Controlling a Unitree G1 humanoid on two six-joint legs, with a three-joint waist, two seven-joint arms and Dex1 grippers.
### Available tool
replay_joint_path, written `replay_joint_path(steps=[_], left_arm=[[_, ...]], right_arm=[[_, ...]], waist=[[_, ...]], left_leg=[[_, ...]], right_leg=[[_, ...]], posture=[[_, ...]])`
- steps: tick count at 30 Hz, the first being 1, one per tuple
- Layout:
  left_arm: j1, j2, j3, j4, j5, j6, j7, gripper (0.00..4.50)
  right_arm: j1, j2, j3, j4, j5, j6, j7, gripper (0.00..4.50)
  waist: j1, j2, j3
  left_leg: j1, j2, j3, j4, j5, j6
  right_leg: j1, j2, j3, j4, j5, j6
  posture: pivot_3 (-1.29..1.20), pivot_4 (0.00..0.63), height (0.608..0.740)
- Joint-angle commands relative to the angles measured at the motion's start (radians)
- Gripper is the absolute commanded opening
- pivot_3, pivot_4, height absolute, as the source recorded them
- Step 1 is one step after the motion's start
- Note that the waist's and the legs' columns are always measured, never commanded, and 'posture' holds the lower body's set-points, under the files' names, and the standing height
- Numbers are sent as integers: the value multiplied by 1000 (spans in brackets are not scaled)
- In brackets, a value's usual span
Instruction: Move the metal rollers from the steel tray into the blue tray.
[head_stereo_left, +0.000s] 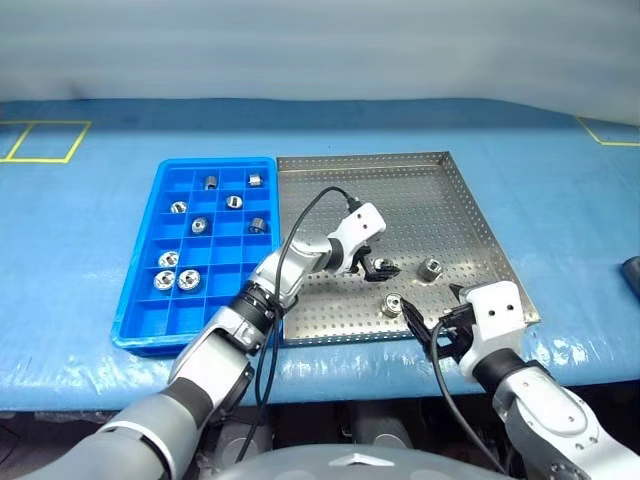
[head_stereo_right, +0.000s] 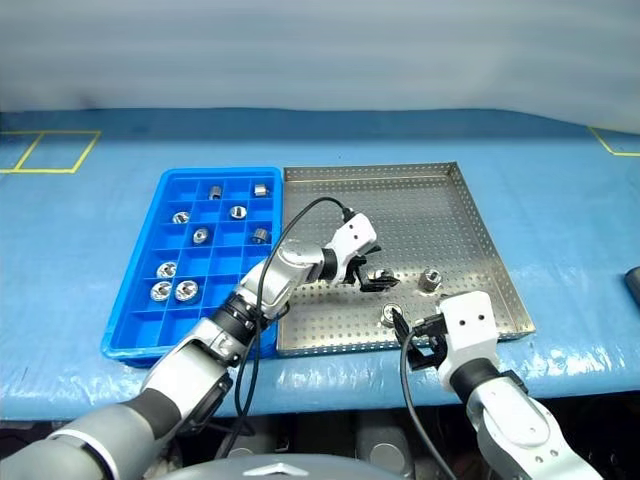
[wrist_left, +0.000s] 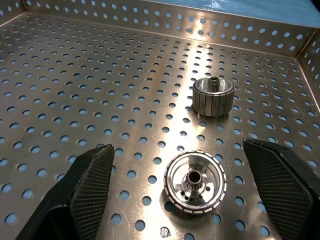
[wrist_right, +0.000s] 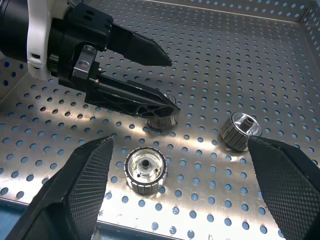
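I see three small shiny ribbed metal rollers upright (hubs up) near the front of the flat perforated steel tray | nine more sit in the gridded bright blue plastic tray just beside it

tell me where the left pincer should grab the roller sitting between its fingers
Probably across the ribbed outer wall of the roller, coming down from above. It stands upright, hollow up, on the steel tray, and the open left pincer already straddles it.
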Motion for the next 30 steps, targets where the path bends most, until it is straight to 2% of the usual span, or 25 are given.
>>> replay_joint_path(steps=[1, 15, 16, 17, 24, 30], left_arm=[[-11, -4, 9, -17, 14, -12, -9, 4462], [22, -57, -45, 59, 86, -21, -16, 4462], [23, -60, -44, 64, 89, -24, -11, 4108], [23, -63, -40, 68, 89, -25, -8, 3959], [26, -68, 6, 39, 73, -17, 2, 1688], [17, -68, 114, -65, 20, 12, 53, 1677]], right_arm=[[-44, 8, -12, -40, 6, 35, -9, 4500], [-123, 47, 1, -14, -24, 96, 18, 4500], [-123, 50, 2, -15, -27, 97, 19, 4500], [-124, 52, 3, -14, -29, 97, 21, 4500], [-128, 62, 8, -11, -42, 96, 29, 4500], [-170, 64, 30, 11, -51, 95, 54, 4500]], waist=[[0, 0, 0], [14, 0, 0], [15, 0, 0], [15, 0, 0], [15, 0, 0], [17, 0, 0]], left_leg=[[0, 0, 0, 0, 0, 0], [0, -1, 0, 0, 0, 1], [0, -1, 0, 0, 0, 1], [0, -1, 0, 0, 0, 1], [0, 0, 0, 0, 0, 1], [0, 0, 0, 0, 0, 1]], right_leg=[[0, 0, 0, 0, 0, 0], [0, 0, 0, 0, 0, 1], [0, 0, 0, 0, 0, 1], [0, 0, 0, 0, 0, 1], [0, -1, 1, 0, 1, 1], [0, 0, 0, 0, 3, 5]], posture=[[-103, 150, 740], [-40, 150, 740], [-40, 150, 740], [-45, 150, 740], [-35, 150, 740], [10, 150, 740]])
